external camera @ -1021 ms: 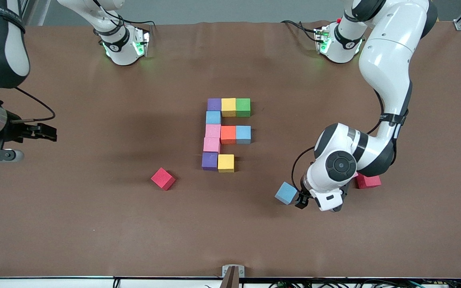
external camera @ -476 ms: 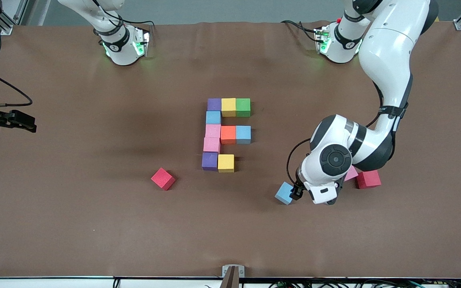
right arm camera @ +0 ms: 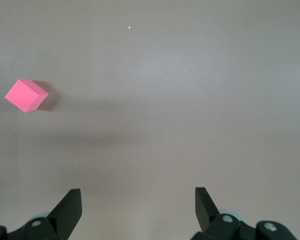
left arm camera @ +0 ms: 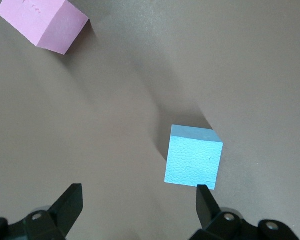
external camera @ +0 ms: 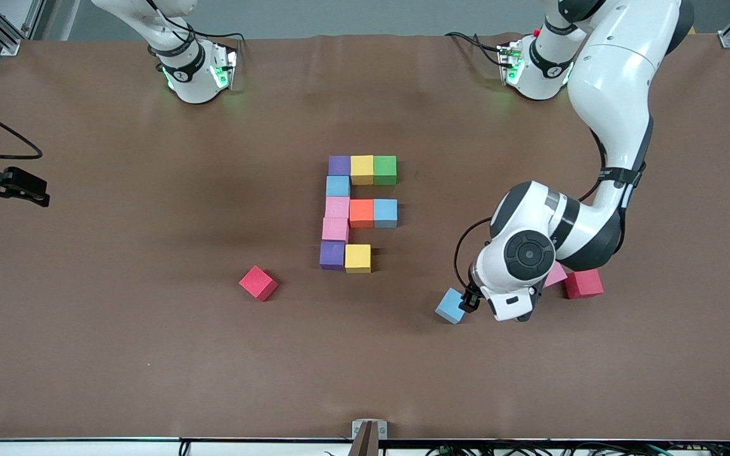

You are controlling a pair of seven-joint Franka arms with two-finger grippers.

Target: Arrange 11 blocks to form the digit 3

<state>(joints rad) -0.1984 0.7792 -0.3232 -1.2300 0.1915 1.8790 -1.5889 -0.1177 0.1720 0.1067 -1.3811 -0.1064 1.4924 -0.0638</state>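
Several blocks form a figure mid-table: purple (external camera: 339, 165), yellow (external camera: 362, 169) and green (external camera: 384, 169) in a row, then light blue (external camera: 338, 185), pink (external camera: 337, 207), orange (external camera: 361, 213), light blue (external camera: 385, 213), pink (external camera: 335, 228), purple (external camera: 332, 254) and yellow (external camera: 358, 258). A loose light blue block (external camera: 452, 305) (left arm camera: 194, 162) lies toward the left arm's end. My left gripper (external camera: 474, 304) (left arm camera: 138, 202) hangs open well above the table near it, with the block outside the gap. My right gripper (external camera: 34, 187) (right arm camera: 138, 202) waits open and empty at the right arm's end.
A loose pink cube (external camera: 556, 275) (left arm camera: 45, 25) peeks out beside the left arm's wrist, next to a red cube (external camera: 583, 283). Another red cube (external camera: 258, 282) (right arm camera: 25, 96) lies nearer the front camera than the figure, toward the right arm's end.
My left gripper has shifted closer to the loose light blue block, uncovering the pink cube. My right arm has drawn back toward its end of the table.
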